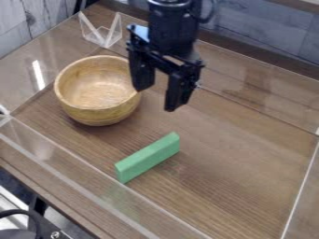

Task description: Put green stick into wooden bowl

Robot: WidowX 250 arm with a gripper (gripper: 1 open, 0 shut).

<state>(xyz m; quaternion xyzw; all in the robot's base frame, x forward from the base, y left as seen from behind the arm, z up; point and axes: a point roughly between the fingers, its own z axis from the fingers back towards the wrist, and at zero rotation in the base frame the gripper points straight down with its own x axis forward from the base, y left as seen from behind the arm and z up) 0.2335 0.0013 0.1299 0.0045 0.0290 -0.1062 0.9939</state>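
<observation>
The green stick (149, 156) lies flat on the wooden tabletop, low and centre in the camera view, slanting from lower left to upper right. The wooden bowl (99, 89) stands upright at the left, with nothing inside. My gripper (159, 91) hangs above the table, just right of the bowl and beyond the stick, pointing straight down. Its two black fingers (177, 93) stand apart, open, with nothing between them.
Clear acrylic walls (75, 191) border the table at the front and left. A small clear stand (103, 33) sits at the back left behind the bowl. The brown tabletop (249, 131) stretches out to the right of the stick.
</observation>
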